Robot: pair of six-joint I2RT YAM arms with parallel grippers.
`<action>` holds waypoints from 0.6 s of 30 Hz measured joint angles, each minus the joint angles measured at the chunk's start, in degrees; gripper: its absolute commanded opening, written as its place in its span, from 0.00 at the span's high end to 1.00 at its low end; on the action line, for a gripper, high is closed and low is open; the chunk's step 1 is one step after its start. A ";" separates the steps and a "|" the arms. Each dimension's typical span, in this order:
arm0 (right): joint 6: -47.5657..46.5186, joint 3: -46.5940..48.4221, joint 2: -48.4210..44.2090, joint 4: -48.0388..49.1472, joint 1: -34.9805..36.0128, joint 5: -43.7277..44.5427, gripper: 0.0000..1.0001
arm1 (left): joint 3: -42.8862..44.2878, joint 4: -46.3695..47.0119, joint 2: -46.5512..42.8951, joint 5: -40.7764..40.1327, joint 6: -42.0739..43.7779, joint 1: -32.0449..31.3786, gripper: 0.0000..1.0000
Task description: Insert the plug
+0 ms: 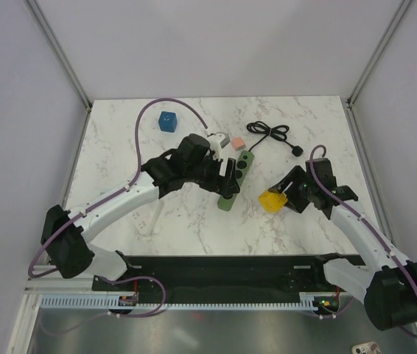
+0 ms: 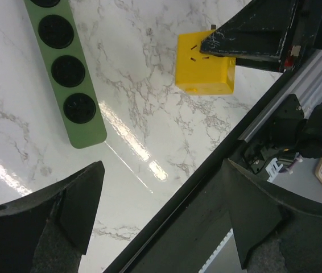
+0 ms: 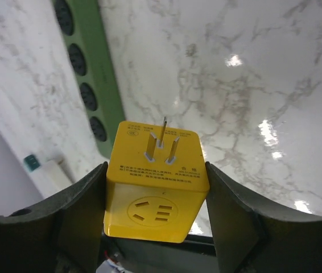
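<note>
Prongs [image 3: 162, 141] faced out so the plug [image 3: 152, 211], pinched in the right gripper [image 3: 156, 176], could hit the strip [image 2: 65, 74]; left gripper [image 2: 162, 176] just sat spread, empty.

Green power strip [image 2: 64, 74]: upper end cut off at top edge, both wrist views; middle hidden under left claw [image 1: 229, 175], top view. Yellow plug cube [image 3: 156, 182]: printed label too small to read.
</note>
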 measured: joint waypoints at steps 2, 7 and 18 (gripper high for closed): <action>2.69 -0.37 -2.64 2.19 -0.02 -2.03 0.64 | -3.13 2.21 -2.14 2.25 -0.92 0.00 0.05; 10.82 -0.90 -10.45 8.33 0.00 -4.94 0.66 | -5.33 8.17 -3.80 6.97 -2.43 -0.02 0.02; 24.52 -4.98 -17.22 21.31 -0.02 -10.95 0.68 | -4.74 18.29 -2.14 11.52 -3.56 -1.55 0.04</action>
